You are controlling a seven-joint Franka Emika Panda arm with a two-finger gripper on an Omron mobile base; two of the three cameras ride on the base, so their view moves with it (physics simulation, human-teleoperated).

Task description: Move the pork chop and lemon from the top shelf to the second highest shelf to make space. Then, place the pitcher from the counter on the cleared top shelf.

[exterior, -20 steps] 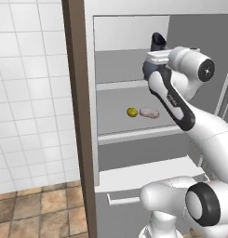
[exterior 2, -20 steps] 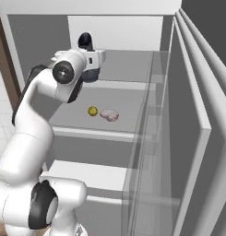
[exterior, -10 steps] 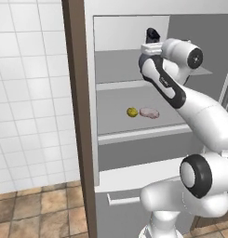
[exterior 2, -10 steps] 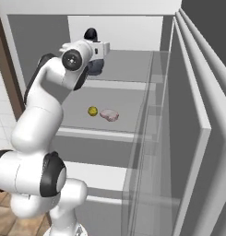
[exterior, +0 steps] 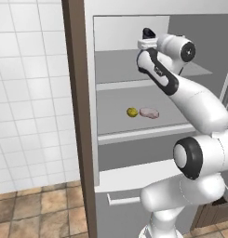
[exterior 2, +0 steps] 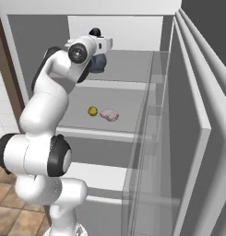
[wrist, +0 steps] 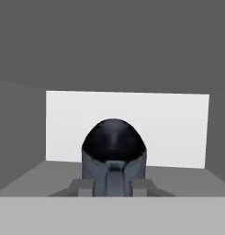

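- Gripping the pitcher [wrist: 114, 156], the pincer [wrist: 113, 186] holds it over the top shelf [exterior: 120, 69]
- Lemon [exterior: 131, 112] and pork chop [exterior: 149, 113] lie on the second highest shelf [exterior: 115, 118], lemon at the chop's 9 o'clock

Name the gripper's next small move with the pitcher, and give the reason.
Probably lower the pitcher onto the top shelf and then open the gripper. The gripper is closed on the pitcher over that shelf, inside the fridge. The lemon and pork chop already lie on the second highest shelf. Whether the pitcher's base touches the shelf yet, I cannot tell.
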